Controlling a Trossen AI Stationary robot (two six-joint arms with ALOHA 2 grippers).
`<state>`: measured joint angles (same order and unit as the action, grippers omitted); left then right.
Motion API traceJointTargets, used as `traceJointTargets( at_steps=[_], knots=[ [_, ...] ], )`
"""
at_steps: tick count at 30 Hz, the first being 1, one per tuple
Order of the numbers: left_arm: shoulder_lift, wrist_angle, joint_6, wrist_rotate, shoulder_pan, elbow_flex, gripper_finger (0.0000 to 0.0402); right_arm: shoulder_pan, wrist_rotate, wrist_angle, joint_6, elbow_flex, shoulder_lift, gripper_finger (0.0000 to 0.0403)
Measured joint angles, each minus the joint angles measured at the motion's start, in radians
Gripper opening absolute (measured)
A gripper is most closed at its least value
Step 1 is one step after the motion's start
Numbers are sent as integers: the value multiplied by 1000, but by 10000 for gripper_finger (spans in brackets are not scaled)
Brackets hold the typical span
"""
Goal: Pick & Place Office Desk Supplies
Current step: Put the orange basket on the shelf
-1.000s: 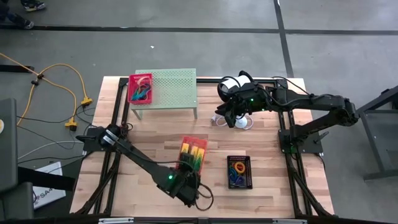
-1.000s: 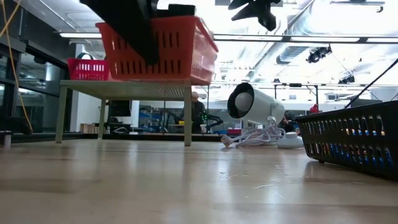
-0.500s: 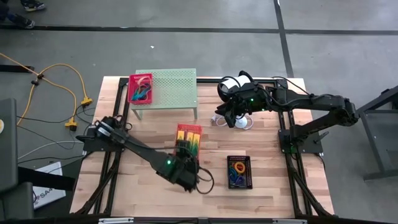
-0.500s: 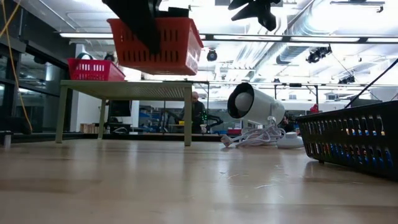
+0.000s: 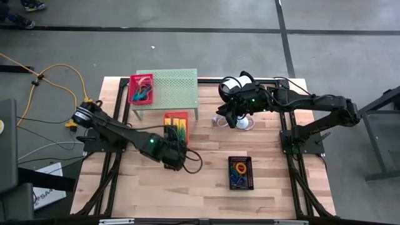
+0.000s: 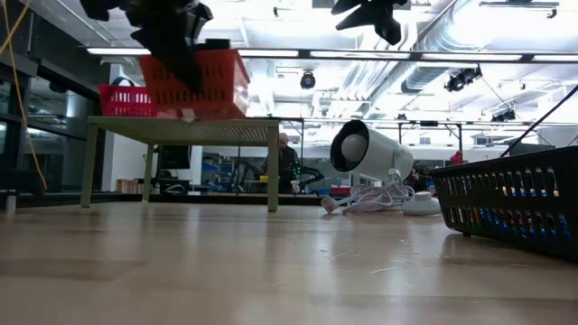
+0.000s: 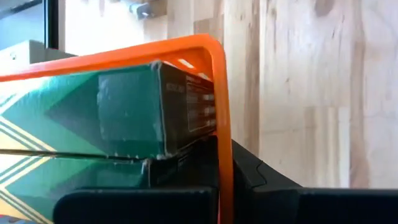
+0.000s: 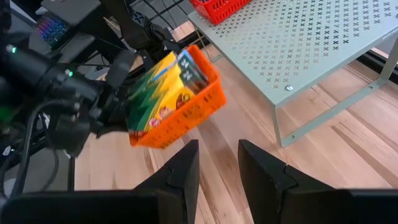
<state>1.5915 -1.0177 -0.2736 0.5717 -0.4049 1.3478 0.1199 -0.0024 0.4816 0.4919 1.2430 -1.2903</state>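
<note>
We judge the carry step in hand: left end effector clamps the rim of the orange mesh basket of green packs, aloft beside the pale-green perforated stand. Next we would raise it over the stand's edge and set it level. Right end effector waits part-open, empty, above the surface.

At frame centre an orange-red mesh basket holds packs patterned in green and yellow zigzags. Upper left, a pink-red basket sits on the pale-green perforated stand — a black basket, lower right, shows orange and blue loops.
</note>
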Motion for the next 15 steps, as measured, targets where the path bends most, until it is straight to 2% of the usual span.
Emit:
traceJointTargets(
  at_steps=[10,15],
  knots=[
    [-104,-33,117,-2,110,-30,0,0,0,0,0,0,0,99],
    [-123,-32,179,-96,218,-30,0,0,0,0,0,0,0,99]
  ],
)
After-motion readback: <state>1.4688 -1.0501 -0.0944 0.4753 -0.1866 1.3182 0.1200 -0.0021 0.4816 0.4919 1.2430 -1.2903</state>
